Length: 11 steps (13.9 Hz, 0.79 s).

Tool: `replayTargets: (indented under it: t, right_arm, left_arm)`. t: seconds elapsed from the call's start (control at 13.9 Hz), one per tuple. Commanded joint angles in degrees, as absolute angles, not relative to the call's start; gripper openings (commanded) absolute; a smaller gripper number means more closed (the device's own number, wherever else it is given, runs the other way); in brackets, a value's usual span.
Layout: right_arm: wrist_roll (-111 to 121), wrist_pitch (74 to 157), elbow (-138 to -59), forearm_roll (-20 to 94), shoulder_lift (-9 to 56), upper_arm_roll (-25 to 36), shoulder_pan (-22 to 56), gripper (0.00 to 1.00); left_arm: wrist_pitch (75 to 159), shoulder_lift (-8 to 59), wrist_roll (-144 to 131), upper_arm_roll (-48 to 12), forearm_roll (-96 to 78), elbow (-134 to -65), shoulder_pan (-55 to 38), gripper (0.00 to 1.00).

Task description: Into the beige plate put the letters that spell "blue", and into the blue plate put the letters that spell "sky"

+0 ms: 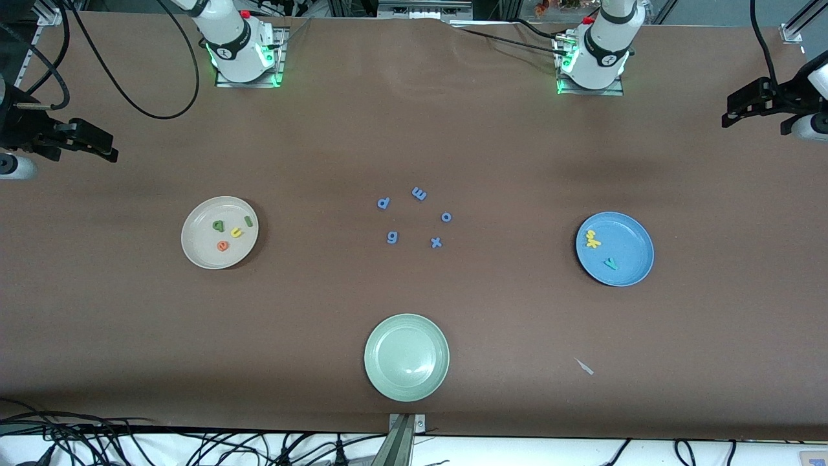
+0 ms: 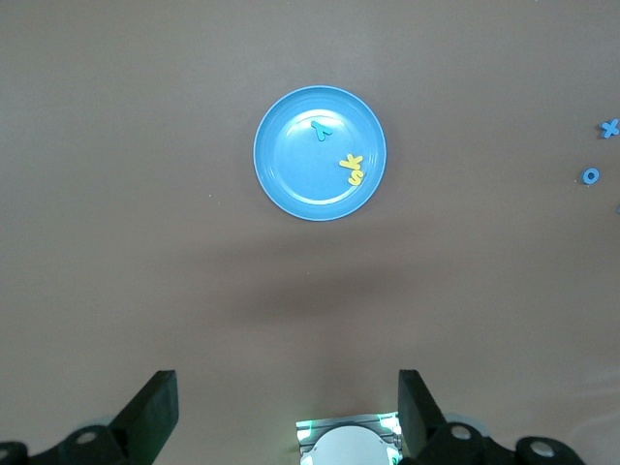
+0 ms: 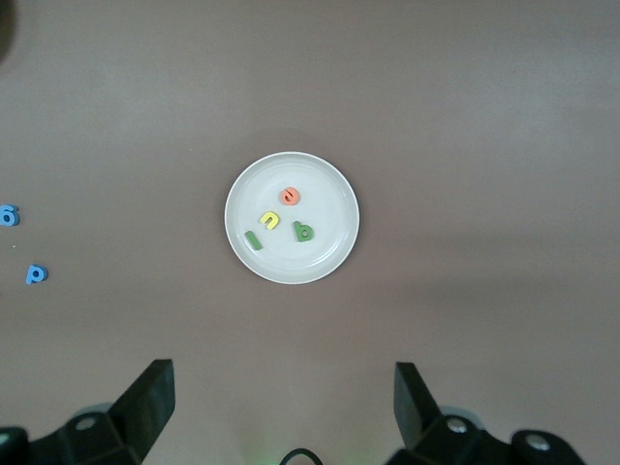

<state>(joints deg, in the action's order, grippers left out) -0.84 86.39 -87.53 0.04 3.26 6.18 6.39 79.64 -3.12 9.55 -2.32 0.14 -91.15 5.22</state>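
b, l, u, e in beige plate [image 3: 292,217]; s, k, y in blue plate [image 2: 320,153]. Left gripper [image 2: 289,412], right gripper [image 3: 284,407]: fingers spread, empty, high above their plates. Best hold clear.

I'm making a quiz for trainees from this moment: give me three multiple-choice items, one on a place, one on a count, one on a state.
1. Where is the orange e?
A. in the beige plate
B. in the green plate
C. on the table

2. How many blue letters lie on the table?
A. three
B. five
C. seven

3. How do the grippers stand?
A. both open, empty
B. left shut on a letter
C. both shut

Key:
1 A, the orange e lies in the beige plate.
2 B, the blue letters are p, m, o, g, x.
3 A, the left gripper and right gripper show wide fingers with nothing between.
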Motion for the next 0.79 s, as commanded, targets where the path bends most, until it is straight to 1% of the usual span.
replayTargets:
  t: [0.0, 0.72]
  right_arm:
    - [-1.7, 86.7, -88.1, -0.5, 2.5, 5.1, 5.4, 1.0]
    - [-1.7, 88.1, -88.2, -0.4, 3.0, 5.4, 5.1, 1.0]
  left_arm:
    - [78.9, -2.5, 9.2, -2.5, 1.7, -89.7, 5.0, 1.0]
    - [78.9, -2.5, 9.1, -2.5, 1.5, -89.7, 4.7, 1.0]
